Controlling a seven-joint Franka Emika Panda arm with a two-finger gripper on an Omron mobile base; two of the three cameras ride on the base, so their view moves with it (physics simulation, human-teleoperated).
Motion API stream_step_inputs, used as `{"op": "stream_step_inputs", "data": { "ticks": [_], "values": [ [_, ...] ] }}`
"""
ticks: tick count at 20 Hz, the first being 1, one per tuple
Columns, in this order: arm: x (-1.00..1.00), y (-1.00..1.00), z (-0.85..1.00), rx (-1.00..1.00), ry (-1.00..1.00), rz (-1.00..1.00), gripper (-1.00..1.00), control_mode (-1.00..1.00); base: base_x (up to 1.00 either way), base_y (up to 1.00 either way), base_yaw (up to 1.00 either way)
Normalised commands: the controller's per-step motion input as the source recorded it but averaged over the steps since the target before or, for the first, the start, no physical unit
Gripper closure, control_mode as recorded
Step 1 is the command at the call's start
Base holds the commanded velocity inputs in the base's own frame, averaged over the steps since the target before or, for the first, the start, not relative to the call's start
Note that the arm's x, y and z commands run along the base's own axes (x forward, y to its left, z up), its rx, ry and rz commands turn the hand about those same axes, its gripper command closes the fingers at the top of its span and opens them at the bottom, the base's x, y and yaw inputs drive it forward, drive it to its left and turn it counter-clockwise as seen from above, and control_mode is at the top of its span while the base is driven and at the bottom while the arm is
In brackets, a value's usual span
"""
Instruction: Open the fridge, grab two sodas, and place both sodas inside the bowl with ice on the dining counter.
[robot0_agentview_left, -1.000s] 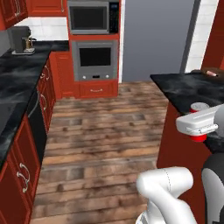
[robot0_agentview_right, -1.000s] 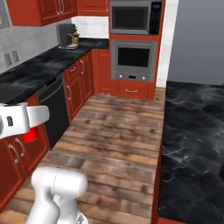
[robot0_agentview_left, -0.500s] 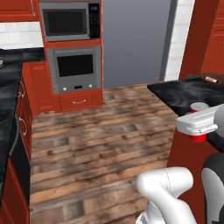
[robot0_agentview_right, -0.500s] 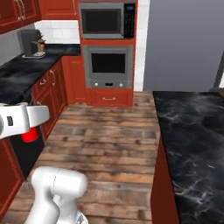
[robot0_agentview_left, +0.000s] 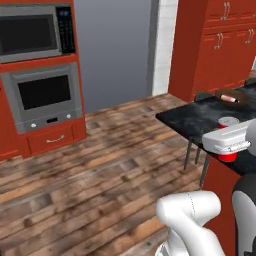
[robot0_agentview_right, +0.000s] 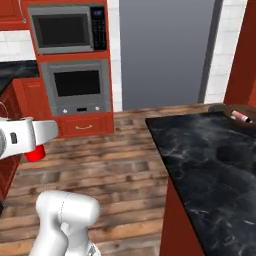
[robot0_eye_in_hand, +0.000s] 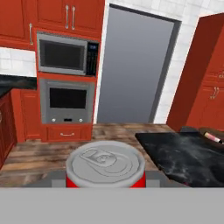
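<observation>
Since the base has swung right, the left base view now faces the tall grey door and black marble-look dining counter (robot0_agentview_left: 200, 117). Its gripper (robot0_agentview_left: 227, 150) stays clamped on a red cylindrical soda can (robot0_agentview_left: 228, 155). Right base view: shallow dark wooden bowl (robot0_agentview_right: 235, 111) holds another can. Hand view: the held can's pale top sits between the fingers.

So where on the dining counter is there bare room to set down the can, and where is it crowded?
The dining counter is bare over its near and middle black slab, from its left edge by the wood floor inward. It is crowded only at the far right corner, where the bowl already holds a soda. The pincer carries another soda.
</observation>
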Motion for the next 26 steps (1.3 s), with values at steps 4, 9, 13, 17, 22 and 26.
{"op": "stream_step_inputs", "data": {
  "ticks": [4, 9, 13, 17, 22, 26],
  "values": [
    [0.00, 0.00, 0.00, 0.00, 0.00, 0.00, 1.00, 1.00, 0.76, 0.45, -0.48],
    [0.00, 0.00, 0.00, 0.00, 0.00, 0.00, 1.00, 1.00, 0.65, 0.42, -0.51],
    [0.00, 0.00, 0.00, 0.00, 0.00, 0.00, 1.00, 1.00, 0.58, 0.38, -0.53],
    [0.00, 0.00, 0.00, 0.00, 0.00, 0.00, 1.00, 1.00, 0.53, 0.35, -0.55],
    [0.00, 0.00, 0.00, 0.00, 0.00, 0.00, 1.00, 1.00, 0.46, 0.35, -0.55],
    [0.00, 0.00, 0.00, 0.00, 0.00, 0.00, 1.00, 1.00, 0.43, 0.37, -0.55]
  ]
}}
